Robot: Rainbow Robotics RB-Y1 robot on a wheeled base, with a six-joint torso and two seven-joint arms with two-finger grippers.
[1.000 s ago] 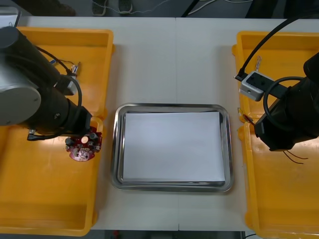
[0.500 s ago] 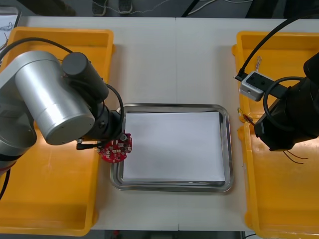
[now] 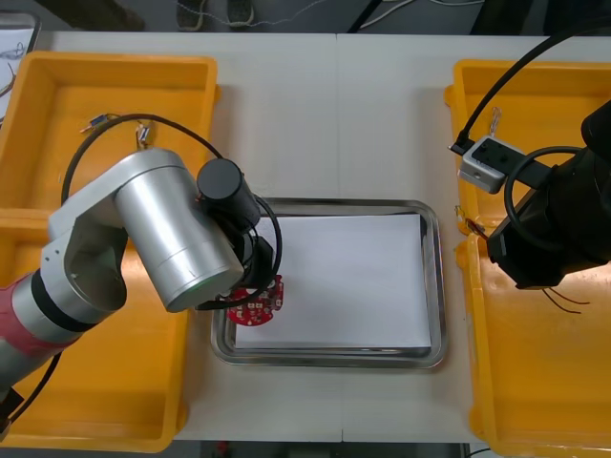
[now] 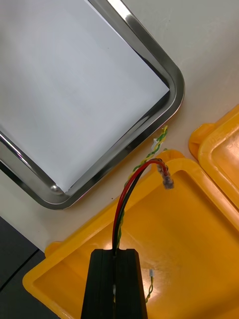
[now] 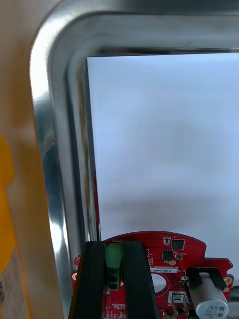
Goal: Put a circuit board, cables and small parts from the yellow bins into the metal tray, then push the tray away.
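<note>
Left tool (image 5: 113,251) clenched on the green connector (image 5: 113,259) of the round red circuit board (image 3: 256,305); board sits at the metal tray's (image 3: 329,203) 8 o'clock corner in the front view, partly over the rim, partly over the white liner; can't tell if it touches the liner; left arm reaches in from 8 o'clock, across the left yellow bins (image 3: 95,401); in the left wrist view the board is just inside the tray's side rim, components facing up; right tool (image 4: 118,259) is at the tray's 3 o'clock, above the right yellow bins (image 3: 535,382); it's clenched on a red and yellow cable (image 4: 119,212); the strands rise from between the fingers and arc toward the tray's nearest corner; the cable's free end hangs over the bin rim next to the tray, apart from the tray itself; tray liner otherwise bare; tray centred on the worktop (image 3: 334,114) between the two bin pairs.
</note>
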